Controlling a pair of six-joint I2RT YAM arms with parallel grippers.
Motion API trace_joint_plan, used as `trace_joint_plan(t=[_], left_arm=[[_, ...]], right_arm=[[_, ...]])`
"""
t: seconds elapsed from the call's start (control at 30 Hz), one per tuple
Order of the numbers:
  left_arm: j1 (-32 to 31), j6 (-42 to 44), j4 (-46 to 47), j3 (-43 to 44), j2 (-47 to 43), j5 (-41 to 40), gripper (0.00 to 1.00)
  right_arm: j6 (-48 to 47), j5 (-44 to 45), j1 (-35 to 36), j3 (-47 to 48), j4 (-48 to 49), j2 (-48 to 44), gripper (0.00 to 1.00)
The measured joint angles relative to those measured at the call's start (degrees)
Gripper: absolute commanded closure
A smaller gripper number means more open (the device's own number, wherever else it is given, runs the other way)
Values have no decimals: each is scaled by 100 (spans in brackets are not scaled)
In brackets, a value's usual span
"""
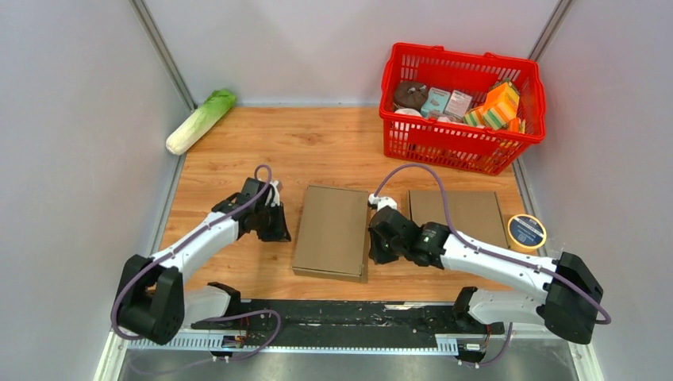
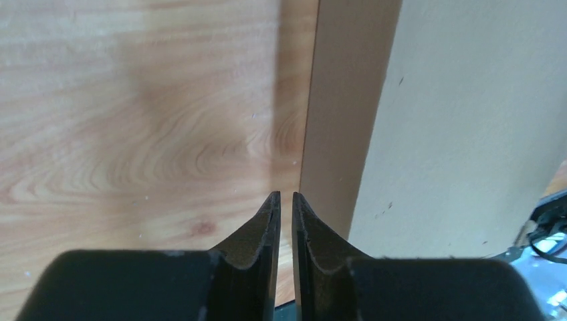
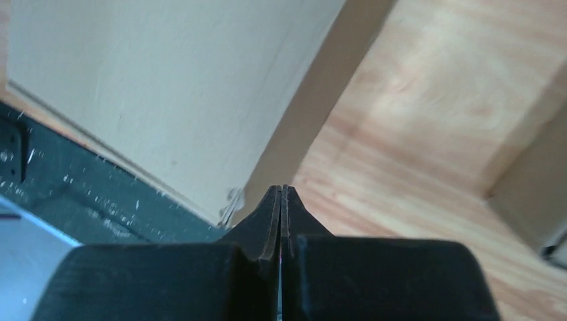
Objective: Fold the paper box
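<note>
The paper box (image 1: 332,230) is a brown, closed cardboard box lying flat at the table's middle. My left gripper (image 1: 274,226) sits just off its left side. In the left wrist view the left gripper (image 2: 285,195) shows a narrow gap with nothing in it, and the box's side wall (image 2: 341,120) stands right ahead. My right gripper (image 1: 379,242) is against the box's right edge near the front corner. In the right wrist view the right gripper (image 3: 281,187) is shut on nothing, with the box (image 3: 167,87) to its upper left.
A second flat brown cardboard piece (image 1: 460,214) lies right of the box, with a round yellow-rimmed tin (image 1: 526,232) beside it. A red basket (image 1: 460,55) of groceries stands at the back right. A cabbage (image 1: 200,121) lies at the back left. A black rail (image 1: 349,313) runs along the near edge.
</note>
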Motion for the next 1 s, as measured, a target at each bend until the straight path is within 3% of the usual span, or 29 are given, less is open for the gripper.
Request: trace_joint_plan(t=[0.17,0.43,0.67,0.77,1.0], left_arm=[[-131,-127,-68,-372,-555,-247,84],[-341,-264,210,-387,-409,-295,86],[-852,-848,1029,-826,-275,-225,88],[-879,-1049,1211,-1034,-345,-315,87],[-708,-1034,664,-1014,-1113,-337,82]], right_arm=[[501,92,566,-262,-68,-96,100],[898,354,894,-415,-205,70,100],[1047,-175,1043,-378,629,717,100],[1075,-256,905,-442,654,568,100],[1270,175,691,-734,649,-337,100]])
